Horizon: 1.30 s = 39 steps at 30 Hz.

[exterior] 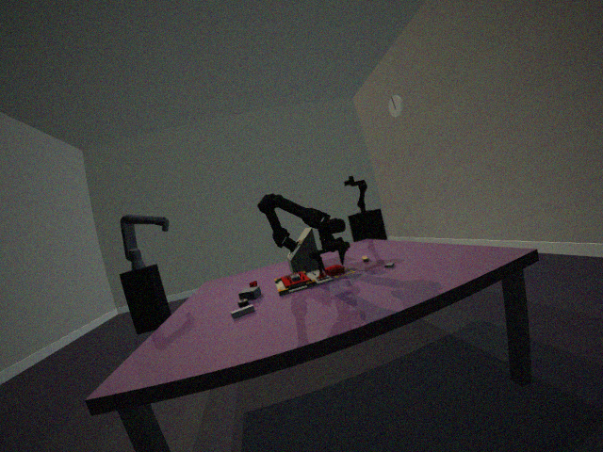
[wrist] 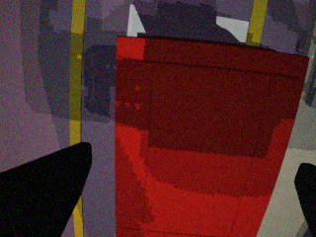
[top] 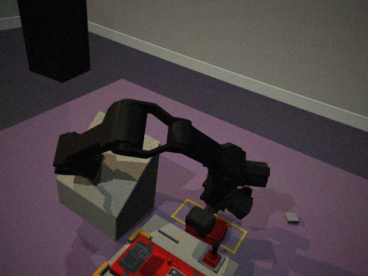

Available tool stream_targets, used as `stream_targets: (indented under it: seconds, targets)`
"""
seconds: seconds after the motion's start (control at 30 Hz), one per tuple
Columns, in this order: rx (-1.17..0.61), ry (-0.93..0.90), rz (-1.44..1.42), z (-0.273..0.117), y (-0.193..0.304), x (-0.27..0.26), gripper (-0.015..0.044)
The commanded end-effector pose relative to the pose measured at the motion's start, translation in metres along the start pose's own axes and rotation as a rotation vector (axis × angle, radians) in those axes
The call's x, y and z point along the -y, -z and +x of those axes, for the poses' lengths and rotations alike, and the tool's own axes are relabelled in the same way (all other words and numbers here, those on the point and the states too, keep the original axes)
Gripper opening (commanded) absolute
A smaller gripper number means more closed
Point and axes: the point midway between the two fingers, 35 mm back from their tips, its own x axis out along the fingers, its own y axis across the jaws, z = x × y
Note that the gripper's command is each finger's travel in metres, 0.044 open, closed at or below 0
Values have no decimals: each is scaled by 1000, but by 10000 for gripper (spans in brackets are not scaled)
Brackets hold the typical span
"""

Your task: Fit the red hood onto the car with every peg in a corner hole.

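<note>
The red hood (top: pixel 221 230) (exterior: pixel 335 268) (wrist: pixel 197 173) lies on the table, roof up, inside a yellow outline (top: pixel 240 242) (wrist: pixel 76 99), beside the pale jig board. My gripper (top: pixel 219 218) (exterior: pixel 333 270) (wrist: pixel 197 164) is open and empty, pointing down. In the wrist view its fingers stand on either side of the hood, with a gap to each side. The red car chassis (top: pixel 161 252) (exterior: pixel 292 282) sits in the jig (top: pixel 190 245). The top view cuts off part of the chassis. The pegs and the engine block cannot be made out clearly.
A red piece with a dark post (top: pixel 212 259) stands on the board near the hood. A wedge-shaped arm base (top: pixel 85 202) stands behind the jig. A small pale block (top: pixel 292 218) (exterior: pixel 389 265) lies beyond the hood. Grey blocks (exterior: pixel 250 293) (exterior: pixel 242 312) lie beyond the chassis end.
</note>
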Motion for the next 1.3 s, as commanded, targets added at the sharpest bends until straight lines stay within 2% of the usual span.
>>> stream_targets:
  seconds: [0.0, 0.8, 0.93, 1.23, 1.27]
  targets:
    - [0, 4, -3, 3, 0, 1, 440]
    - [0, 5, -3, 15, 0, 1, 440]
    - [0, 1, 0, 13, 0, 0, 335]
    - [0, 1, 0, 13, 0, 0, 275]
    - [0, 0, -1, 13, 0, 0, 249]
